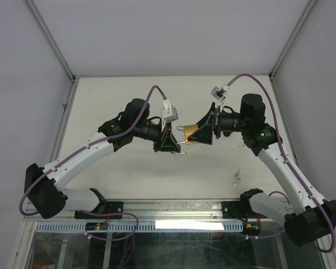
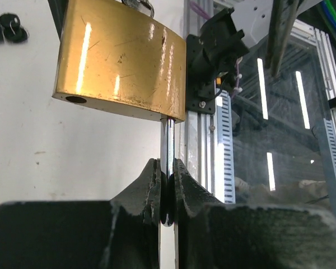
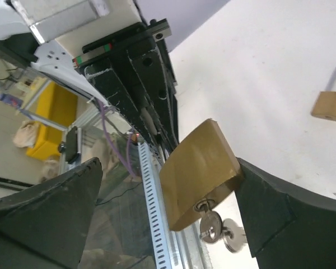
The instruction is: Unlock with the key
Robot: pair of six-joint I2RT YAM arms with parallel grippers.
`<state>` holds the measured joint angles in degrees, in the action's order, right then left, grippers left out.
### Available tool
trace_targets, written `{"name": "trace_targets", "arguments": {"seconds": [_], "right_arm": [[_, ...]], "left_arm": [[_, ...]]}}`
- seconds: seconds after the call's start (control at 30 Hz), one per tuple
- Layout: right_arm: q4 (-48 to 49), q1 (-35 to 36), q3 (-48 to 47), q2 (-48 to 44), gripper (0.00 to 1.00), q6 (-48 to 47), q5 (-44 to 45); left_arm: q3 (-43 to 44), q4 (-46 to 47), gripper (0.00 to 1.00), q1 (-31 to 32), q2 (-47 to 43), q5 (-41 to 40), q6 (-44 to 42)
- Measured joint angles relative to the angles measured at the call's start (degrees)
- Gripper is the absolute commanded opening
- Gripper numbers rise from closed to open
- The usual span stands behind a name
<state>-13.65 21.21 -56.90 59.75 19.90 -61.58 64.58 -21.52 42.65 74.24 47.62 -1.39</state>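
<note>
The left gripper (image 2: 167, 188) pinches the shackle (image 2: 167, 140) of the padlock (image 2: 123, 61) above the tabletop's (image 1: 129, 168) middle. The right gripper (image 3: 168, 168) gapes wide around the padlock, with the key (image 3: 211, 225) inserted.

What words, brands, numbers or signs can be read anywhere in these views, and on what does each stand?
None can be read in any view.
Brass padlock: the faces that show carry only scratches and glare, no brand or number.
Keys hanging at its keyhole: any stamping is too small to tell.
Second padlock on the table: cut off at the edge and blurred, nothing legible.
</note>
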Motion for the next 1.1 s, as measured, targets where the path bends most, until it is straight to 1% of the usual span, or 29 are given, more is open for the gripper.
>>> {"name": "trace_targets", "arguments": {"seconds": [0.13, 0.2, 0.33, 0.4, 0.5, 0.6, 0.73, 0.8, 0.93, 1.0, 1.1], "right_arm": [[-2.60, -0.57, -0.02, -1.14, 1.00, -2.01, 4.28], [-3.78, -1.20, -0.09, -1.40, 1.00, -2.71, 6.36], [-4.79, -1.99, -0.09, -2.36, 1.00, -3.78, 10.93], [-5.14, -2.23, -0.09, -3.10, 1.00, -4.07, 12.76], [-5.77, -2.34, -0.09, -4.17, 1.00, -4.68, 14.32], [-6.38, -2.38, -0.09, -5.03, 1.00, -5.16, 15.15], [-7.32, -2.45, -0.07, -6.12, 1.00, -5.51, 15.98], [-7.41, -2.49, 0.02, -6.64, 1.00, -5.62, 16.26], [-8.00, -2.56, 0.02, -7.43, 1.00, -6.16, 16.41], [-8.61, -2.56, 0.04, -7.65, 1.00, -6.47, 16.46], [-9.03, -2.60, 0.42, -7.93, 1.00, -6.56, 16.68]], "left_arm": [[-1.03, -3.82, 0.00, -0.87, -0.44, -1.22, -1.73], [-3.32, -5.16, 0.00, -2.16, -1.64, -2.12, -2.47], [-8.63, -8.61, 0.00, -5.35, -3.63, -7.43, -4.48], [-10.78, -10.51, 0.00, -7.45, -3.63, -8.02, -5.46], [-12.35, -13.27, 0.00, -13.75, -2.54, -8.33, -7.48], [-12.07, -13.70, 0.00, -23.06, 0.83, -8.61, -10.14], [-8.87, -14.47, 0.00, -31.87, 7.30, -9.75, -13.11], [-5.09, -14.88, 0.00, -36.13, 12.07, -11.04, -14.29], [2.69, -14.51, 0.00, -42.40, 20.61, -13.79, -14.93], [6.58, -13.57, 0.00, -44.96, 24.13, -17.16, -15.37], [9.09, -11.32, 0.00, -46.90, 26.34, -23.65, -16.33]]}}
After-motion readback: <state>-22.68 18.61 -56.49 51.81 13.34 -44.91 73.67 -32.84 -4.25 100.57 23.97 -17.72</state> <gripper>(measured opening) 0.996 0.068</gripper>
